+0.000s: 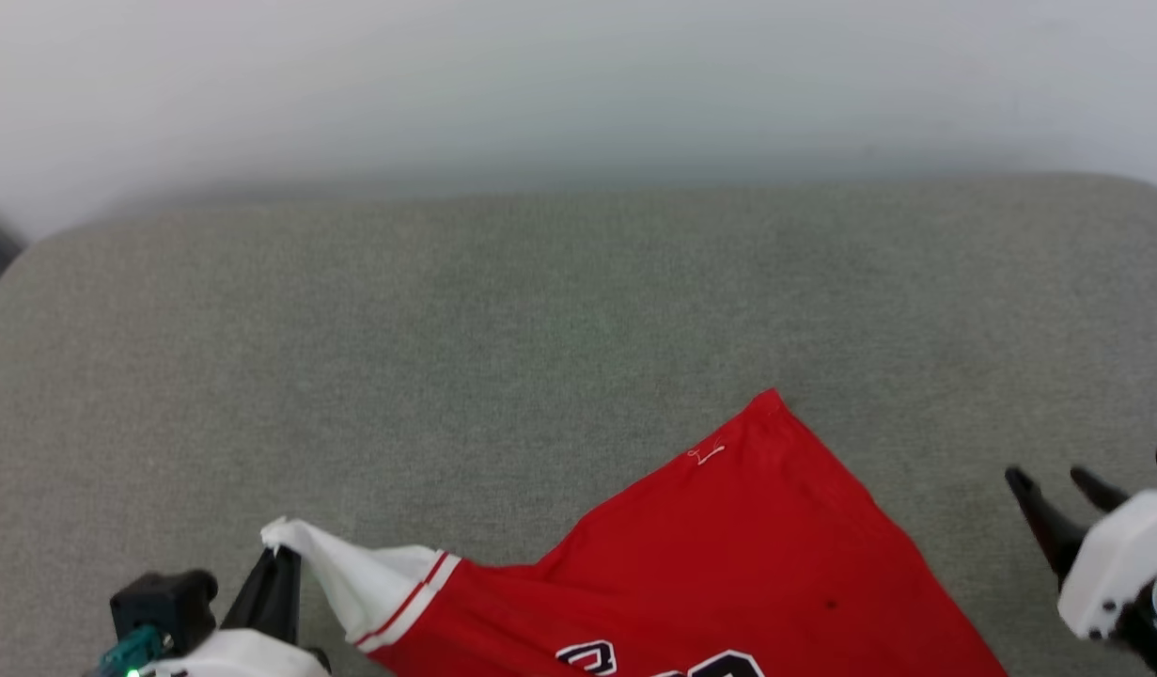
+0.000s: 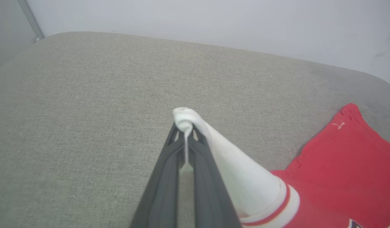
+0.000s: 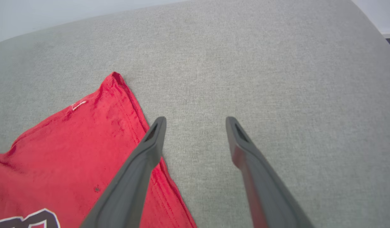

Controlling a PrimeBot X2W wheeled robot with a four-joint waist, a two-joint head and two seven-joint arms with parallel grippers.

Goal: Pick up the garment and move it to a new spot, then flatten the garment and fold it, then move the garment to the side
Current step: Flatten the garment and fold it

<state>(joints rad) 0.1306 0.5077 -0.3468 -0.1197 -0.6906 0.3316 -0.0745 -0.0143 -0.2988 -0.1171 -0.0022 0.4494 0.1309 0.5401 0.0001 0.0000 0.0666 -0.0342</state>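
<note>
The garment, a red jersey T-shirt with a white sleeve and black white-outlined print, lies on the grey cushion at the bottom of the head view, one red corner pointing away from me. My left gripper at the lower left is shut on the tip of the white sleeve, pulling it up into a cone; the wrist view shows the cloth pinched between the dark fingertips. At the right edge my right gripper stands open, empty, just right of the garment's hem. Its fingers hover above the cushion.
The grey fabric cushion spreads wide to the back and both sides, with rounded far corners. A pale wall rises behind it. A metal rail shows at the far left in the left wrist view.
</note>
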